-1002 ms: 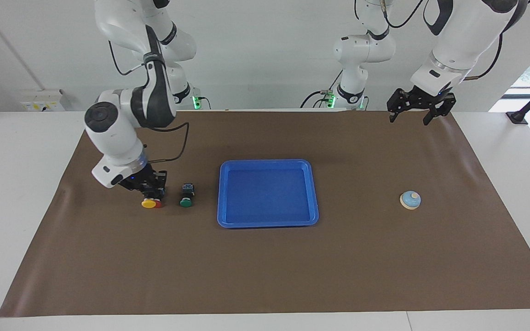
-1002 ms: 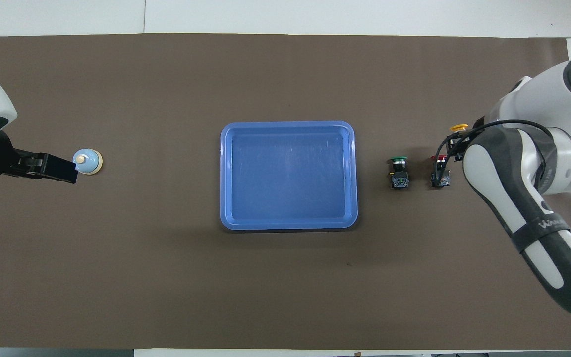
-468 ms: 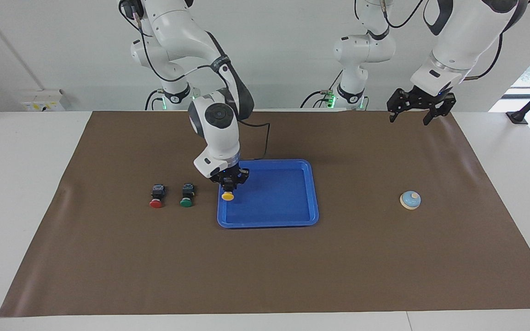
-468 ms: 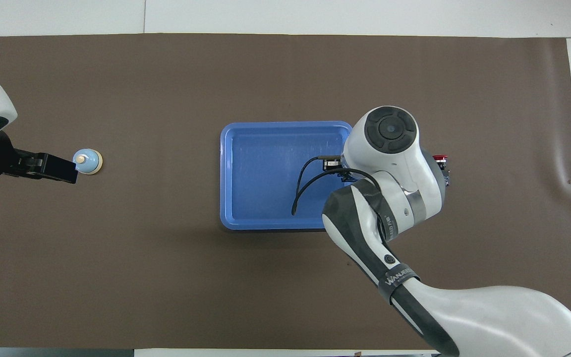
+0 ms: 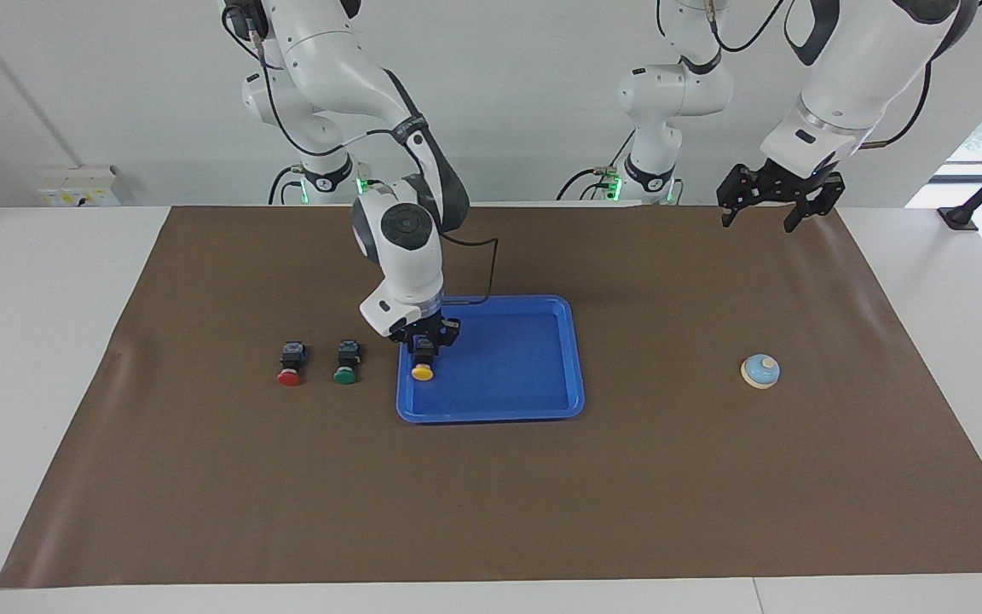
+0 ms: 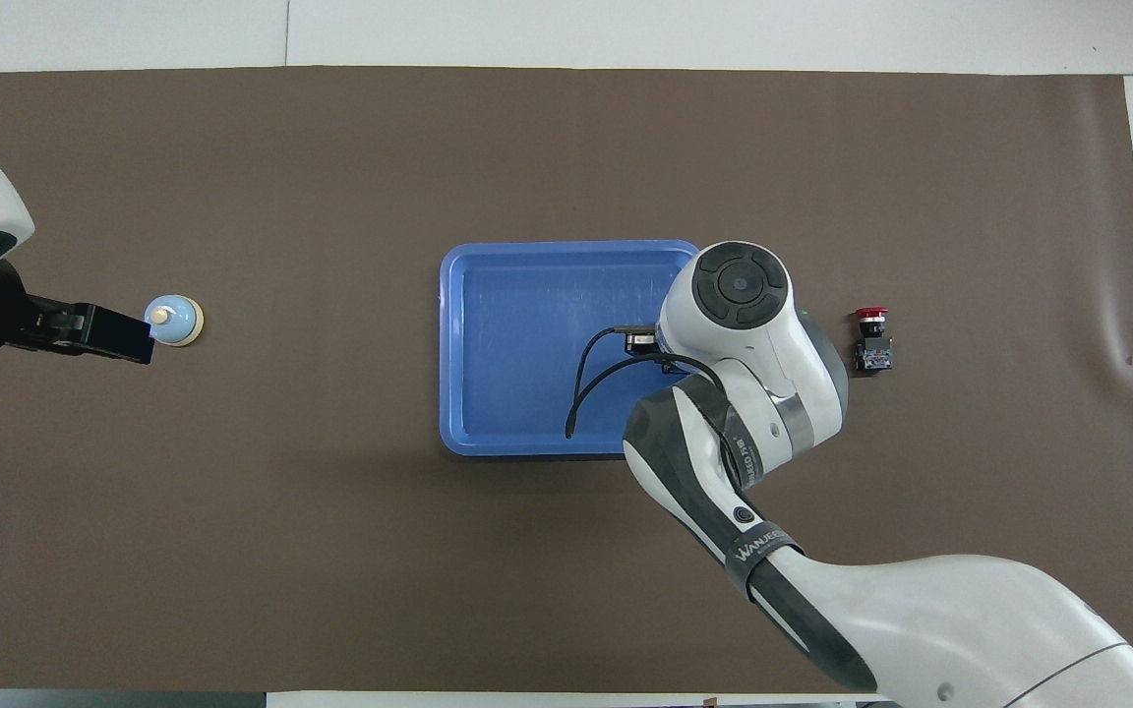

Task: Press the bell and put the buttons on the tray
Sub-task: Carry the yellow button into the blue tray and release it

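Risk, as we judge it, is our right gripper (image 5: 424, 345), jaws unreadable, snagging the yellow-capped black push button (image 5: 423, 371) at the shallow blue plastic tray (image 5: 534, 414)'s right-arm edge as it lifts, while our open-jawed left gripper (image 5: 768, 209) waits.

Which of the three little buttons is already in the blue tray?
The yellow button, under the right gripper; the red button and green button lie outside the tray.

one button (image 5: 423, 368) in the tray (image 5: 542, 409); two buttons (image 5: 317, 365) beside it.
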